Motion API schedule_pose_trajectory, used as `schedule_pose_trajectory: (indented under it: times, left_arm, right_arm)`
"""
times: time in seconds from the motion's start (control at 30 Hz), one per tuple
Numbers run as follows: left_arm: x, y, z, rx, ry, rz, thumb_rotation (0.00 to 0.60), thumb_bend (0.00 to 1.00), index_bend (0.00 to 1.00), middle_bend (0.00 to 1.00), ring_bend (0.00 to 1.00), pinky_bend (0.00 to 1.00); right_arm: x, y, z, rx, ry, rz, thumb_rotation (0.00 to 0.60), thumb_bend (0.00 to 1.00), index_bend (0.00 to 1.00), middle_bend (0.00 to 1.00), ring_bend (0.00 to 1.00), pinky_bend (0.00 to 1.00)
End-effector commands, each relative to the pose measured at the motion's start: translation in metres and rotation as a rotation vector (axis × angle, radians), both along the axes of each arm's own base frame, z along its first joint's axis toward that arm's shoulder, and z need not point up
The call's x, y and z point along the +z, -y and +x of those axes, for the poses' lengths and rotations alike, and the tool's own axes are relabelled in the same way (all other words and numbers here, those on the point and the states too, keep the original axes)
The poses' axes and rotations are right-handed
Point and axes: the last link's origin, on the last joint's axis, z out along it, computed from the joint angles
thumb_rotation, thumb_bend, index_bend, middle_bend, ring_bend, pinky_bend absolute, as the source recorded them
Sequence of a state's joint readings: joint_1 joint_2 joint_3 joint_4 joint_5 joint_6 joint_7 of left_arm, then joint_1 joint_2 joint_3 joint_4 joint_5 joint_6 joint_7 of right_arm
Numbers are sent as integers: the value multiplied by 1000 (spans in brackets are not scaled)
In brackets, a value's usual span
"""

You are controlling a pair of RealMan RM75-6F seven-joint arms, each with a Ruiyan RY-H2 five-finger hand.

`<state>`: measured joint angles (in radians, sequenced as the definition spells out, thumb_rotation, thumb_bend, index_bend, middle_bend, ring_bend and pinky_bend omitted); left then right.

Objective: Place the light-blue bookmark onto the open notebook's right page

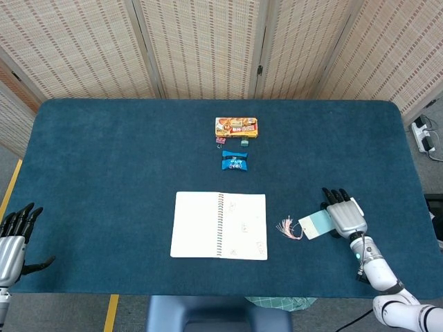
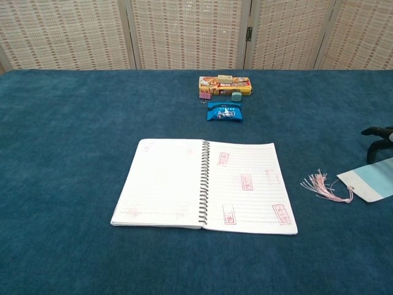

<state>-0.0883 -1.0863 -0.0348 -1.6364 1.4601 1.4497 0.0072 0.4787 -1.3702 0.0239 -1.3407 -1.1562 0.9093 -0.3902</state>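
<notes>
The light-blue bookmark (image 1: 317,225) lies flat on the blue table (image 1: 104,173), just off the notebook's (image 1: 219,235) right edge at about 3 o'clock from it, its long axis running roughly from 8 o'clock to 2 o'clock with the pink tassel (image 1: 287,228) at the end nearest the notebook. The right hand (image 1: 344,216) rests over the bookmark's far end, fingers pointing toward 12 o'clock and lying close together; whether it actually pinches the card or only covers it I cannot tell from either view. The left hand (image 1: 15,234) is well apart at the table's 9 o'clock edge, fingers spread and holding nothing, so the right hand is by far the nearer one. The right page (image 2: 249,187) lies at 9 o'clock from the bookmark, with only bare cloth between them, so I judge the coming move to be a short carry or slide leftward past the tassel. A blue packet (image 1: 234,161), a small orange box (image 1: 236,126) and little clips (image 1: 221,140) sit near 12 o'clock of the notebook, clear of that path.
</notes>
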Motion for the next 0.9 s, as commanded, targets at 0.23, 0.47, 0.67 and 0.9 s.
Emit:
schedule_pose_trajectory:
  times: [0.23,0.47,0.67,0.9]
  left_arm:
    - [0,0,0,1,1,-1,600,99,22,0,0,0]
    - [-1,0,-1,6,-4,-7,600,101,22,0,0,0]
    - [-3,-1,-1,13,-8,-12,600,100,22,0,0,0]
    - [-6,-2,-1,15,-11,-20,600,100,24,0,0,0]
  right_arm:
    - [-1,1,2,6,7,-13,600,253,414,0,0,0]
    - [7,6,19,124,19,-55,600,255,414,0,0,0]
    - [12,19,56,388,35,-62,600,253,415,0,0,0]
    - [6,17,124,632,33,-6,600,251,414,0,0,0]
